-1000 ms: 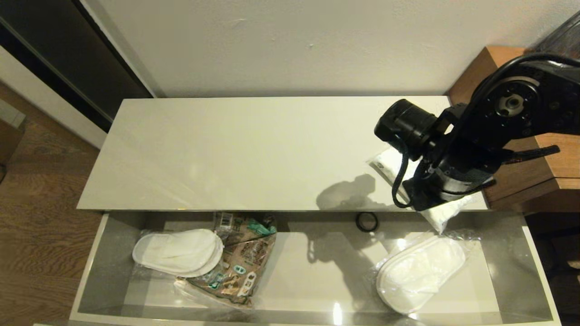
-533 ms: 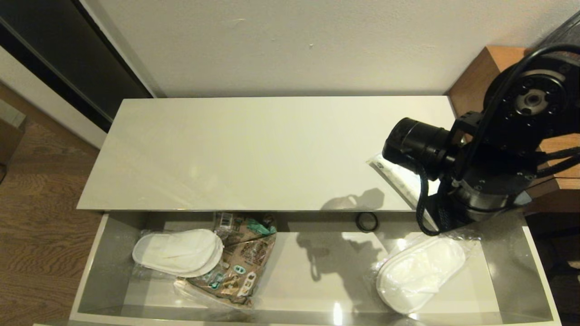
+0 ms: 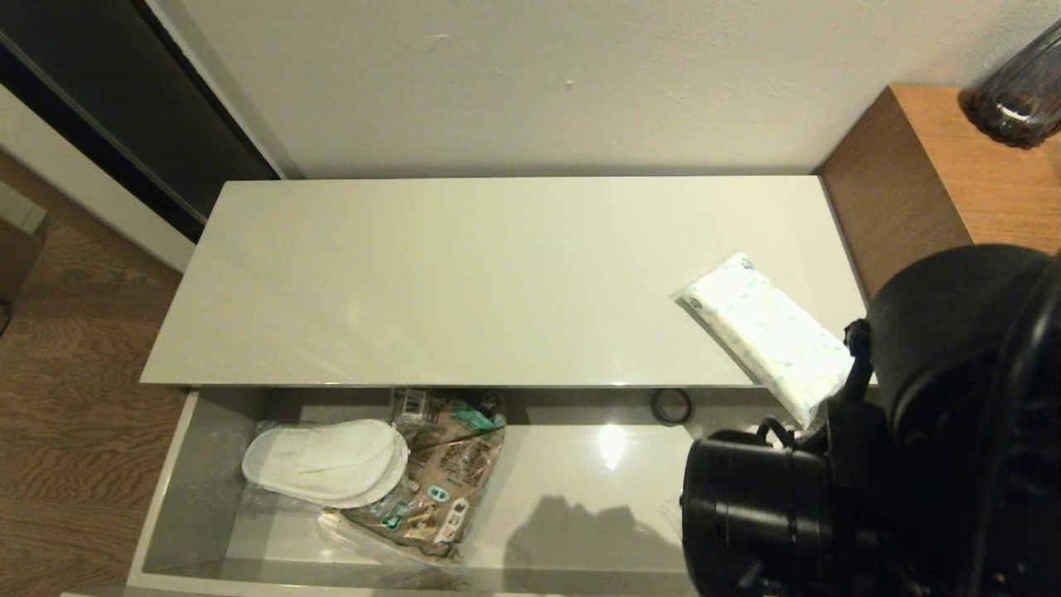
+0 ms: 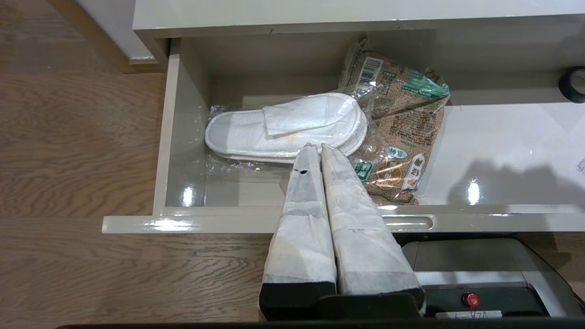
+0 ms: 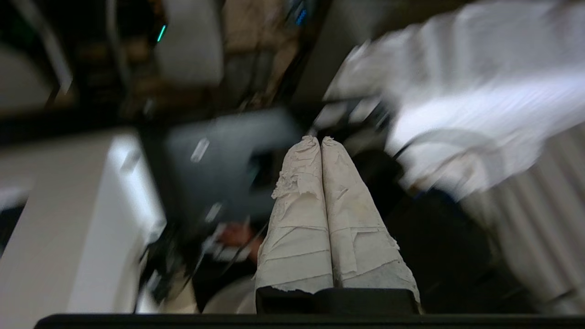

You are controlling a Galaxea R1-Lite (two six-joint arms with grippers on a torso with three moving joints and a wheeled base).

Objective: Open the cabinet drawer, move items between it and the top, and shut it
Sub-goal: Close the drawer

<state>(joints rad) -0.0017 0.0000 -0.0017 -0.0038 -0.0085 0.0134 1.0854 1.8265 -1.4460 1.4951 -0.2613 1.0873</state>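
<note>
Cabinet drawer (image 3: 207, 464) open across lower frame of head view. Bagged slippers (image 3: 323, 461) lie lower left inside, touching brown snack bag (image 3: 439, 473) beside them. Black tape roll (image 3: 670, 405) at drawer's back edge, right of centre. White tissue pack (image 3: 767, 330) lies on cream top (image 3: 456, 282), right end. Right gripper (image 5: 321, 142) empty, fingers pressed together. Left gripper (image 4: 315, 151) before drawer front, fingers together, empty.

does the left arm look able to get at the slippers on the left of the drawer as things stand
Probably yes. The left gripper, shut and empty, hangs just in front of the open drawer, pointing at the bagged slippers. Nothing lies between them; only the snack bag overlaps one end.
</note>
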